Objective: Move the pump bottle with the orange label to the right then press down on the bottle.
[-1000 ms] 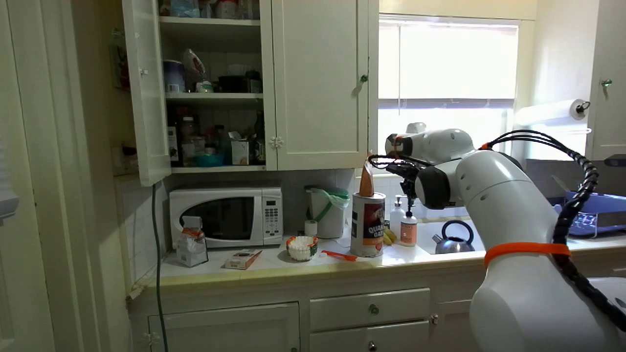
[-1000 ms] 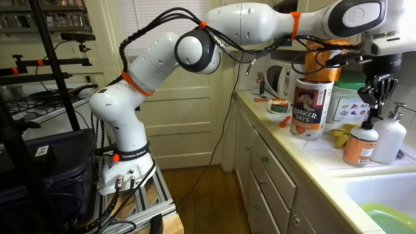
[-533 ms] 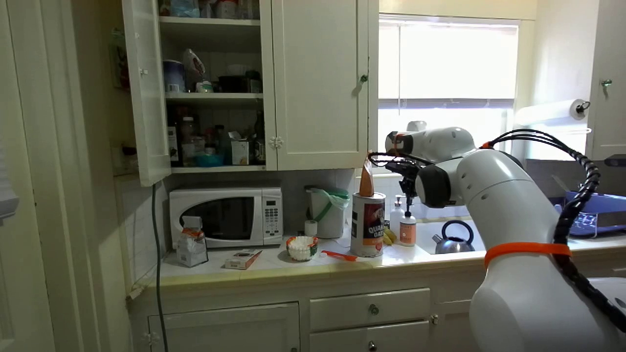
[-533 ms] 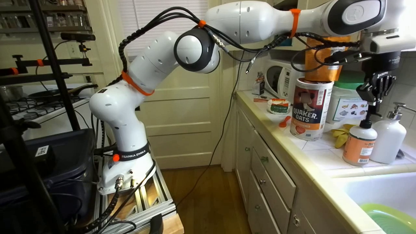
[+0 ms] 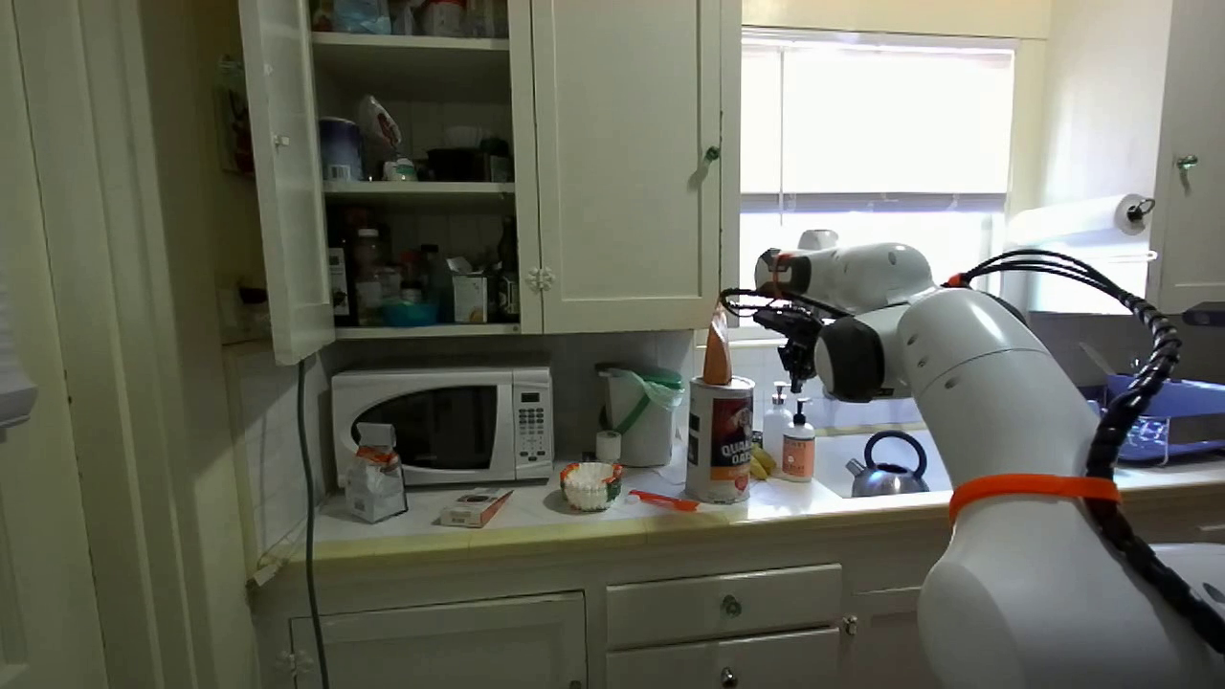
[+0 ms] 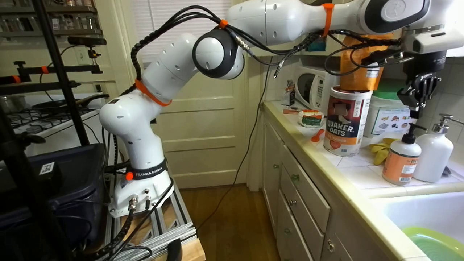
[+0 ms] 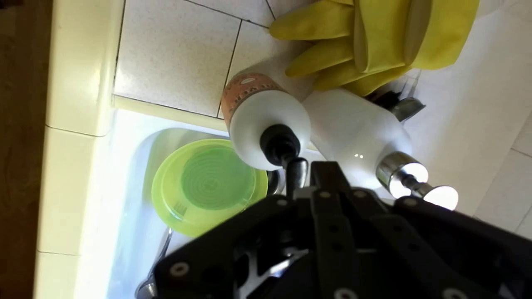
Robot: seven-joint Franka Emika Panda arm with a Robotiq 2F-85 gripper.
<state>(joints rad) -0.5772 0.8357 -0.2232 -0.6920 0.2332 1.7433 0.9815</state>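
Observation:
The pump bottle with the orange label (image 6: pixel 398 166) stands upright on the counter at the sink's edge. Its black pump top (image 6: pixel 409 135) is raised with the spout showing. The bottle also shows in the other exterior view (image 5: pixel 798 452) and, from above, in the wrist view (image 7: pixel 270 120). My gripper (image 6: pixel 416 111) hangs pointing down just above the pump top, with a small gap between them. In the wrist view the gripper (image 7: pixel 324 172) has its fingers together with nothing between them, close beside the pump head.
A larger white bottle with a metal pump (image 6: pixel 433 156) stands right beside it. Yellow gloves (image 6: pixel 380 150) and an oats canister (image 6: pixel 346 123) with an orange bag on top are nearby. The sink (image 6: pixel 420 208) holds a green bowl (image 7: pixel 210 187). A kettle (image 5: pixel 888 469) also stands near.
My gripper has risen off the pump top, which it was touching earlier. The pump head has come up from its lowered position. The bottle's body has barely moved.

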